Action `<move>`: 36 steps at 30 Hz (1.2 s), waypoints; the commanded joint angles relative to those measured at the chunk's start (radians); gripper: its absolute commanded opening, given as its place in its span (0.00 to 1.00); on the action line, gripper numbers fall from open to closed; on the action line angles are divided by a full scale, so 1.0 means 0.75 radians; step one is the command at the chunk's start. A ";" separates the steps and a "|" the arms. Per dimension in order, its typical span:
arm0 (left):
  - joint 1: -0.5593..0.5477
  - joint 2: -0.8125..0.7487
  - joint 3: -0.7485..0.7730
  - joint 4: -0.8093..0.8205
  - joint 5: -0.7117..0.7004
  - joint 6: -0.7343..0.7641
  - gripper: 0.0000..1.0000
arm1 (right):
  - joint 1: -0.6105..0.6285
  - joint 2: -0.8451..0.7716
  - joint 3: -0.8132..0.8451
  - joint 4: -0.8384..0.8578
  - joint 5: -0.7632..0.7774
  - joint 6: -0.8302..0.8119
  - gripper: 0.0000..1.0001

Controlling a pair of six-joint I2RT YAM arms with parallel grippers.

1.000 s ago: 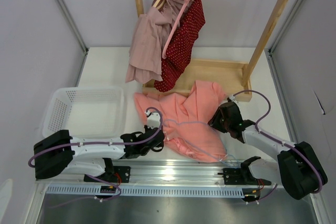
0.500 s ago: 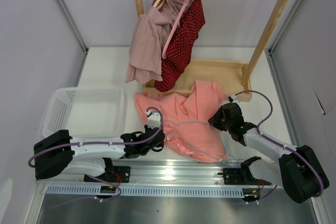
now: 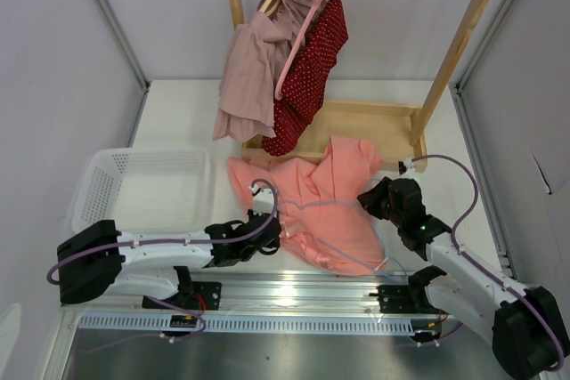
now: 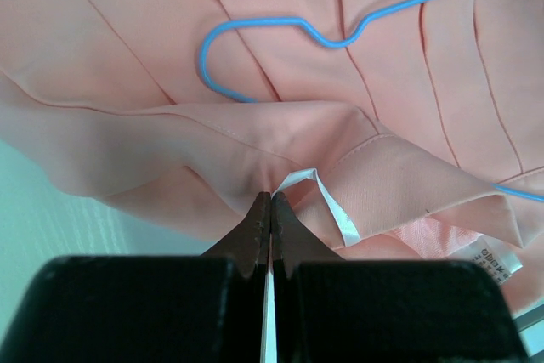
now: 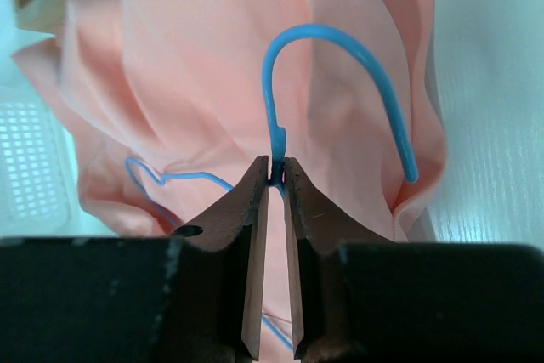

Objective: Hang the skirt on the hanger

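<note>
Top view: the skirt (image 3: 329, 202) sprawls between both claws. Left wrist: the left gripper (image 4: 270, 201), jaws together, pinches the skirt's folded edge, with the hanger (image 4: 289, 19) lying just ahead on the fabric. Right wrist: the right gripper (image 5: 274, 178) clamps the hanger's neck, hook ahead.

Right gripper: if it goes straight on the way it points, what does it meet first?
The hanger: its neck sits between the right gripper's tips. Beyond that, the skirt lies behind, though the gap is hard to judge.
</note>
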 commanded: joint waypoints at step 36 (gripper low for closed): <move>0.288 0.168 0.187 -0.004 0.320 0.041 0.00 | -0.077 -0.486 0.175 -0.366 -0.064 -0.009 0.00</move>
